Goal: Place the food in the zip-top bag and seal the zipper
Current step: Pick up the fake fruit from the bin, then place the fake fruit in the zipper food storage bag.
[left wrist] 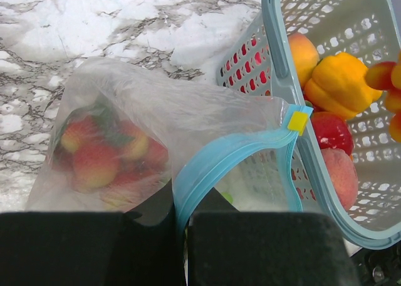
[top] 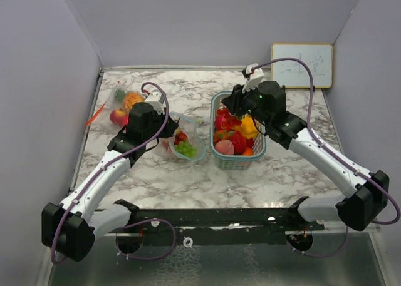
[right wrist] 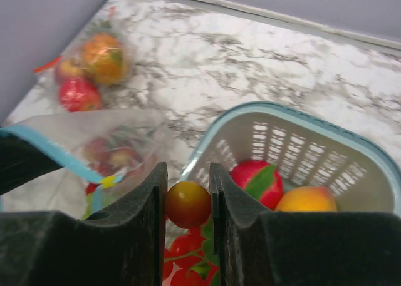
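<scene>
My left gripper (top: pixel 168 124) (left wrist: pixel 182 220) is shut on the blue zipper rim of the clear zip-top bag (top: pixel 186 142) (left wrist: pixel 225 154), holding its mouth open beside the teal basket (top: pixel 220 101). The bag holds green grapes (top: pixel 185 149) and reddish fruit (left wrist: pixel 94 161). Its yellow slider (left wrist: pixel 299 120) is at the rim's far end. My right gripper (top: pixel 234 106) (right wrist: pixel 188 189) is shut on a bunch of cherry tomatoes on the vine, above the basket's left rim (right wrist: pixel 207 151). The basket holds a yellow pepper (left wrist: pixel 341 82), a peach (left wrist: pixel 341 173) and red fruits (right wrist: pixel 257 179).
A second clear bag (top: pixel 124 103) (right wrist: pixel 91 67) with an orange and red fruit lies at the far left by the wall. A small whiteboard (top: pixel 302 65) leans at the back right. Grey walls close in the marble table (top: pixel 188 179) on three sides.
</scene>
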